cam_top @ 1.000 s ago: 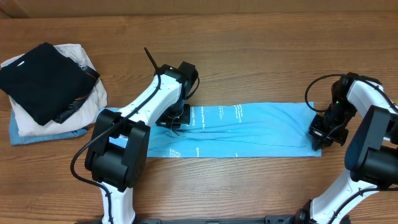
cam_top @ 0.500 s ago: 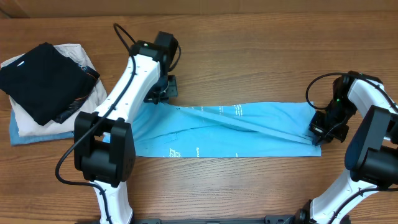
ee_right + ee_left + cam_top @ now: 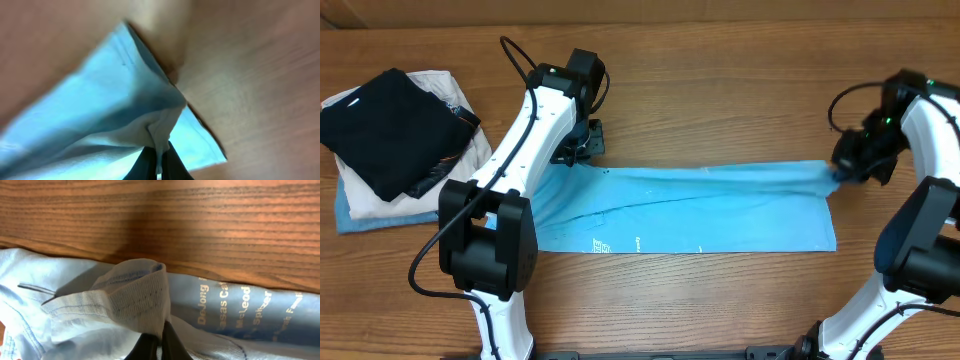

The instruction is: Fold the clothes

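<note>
The sky-blue T-shirt [image 3: 690, 210] lies in a long band across the wooden table, its far edge lifted at both ends. My left gripper [image 3: 582, 150] is shut on a bunched ribbed edge of the shirt [image 3: 140, 300] at its far left; the black fingertips [image 3: 159, 347] pinch the cloth. White and orange lettering [image 3: 240, 310] shows on the shirt beside it. My right gripper [image 3: 845, 170] is shut on the shirt's far right corner [image 3: 155, 125], with its fingertips [image 3: 159, 162] closed on a fold of cloth held above the table.
A pile of folded garments sits at the far left: a black one [image 3: 385, 130] on a cream one [image 3: 440, 95], over a blue piece [image 3: 380, 218]. The table's back edge [image 3: 650, 12] runs along the top. Cables loop off both arms.
My left gripper carried its end of the shirt left and away, opening the band wider. My right gripper then lifted its corner away from me, pulling the far edge straight.
</note>
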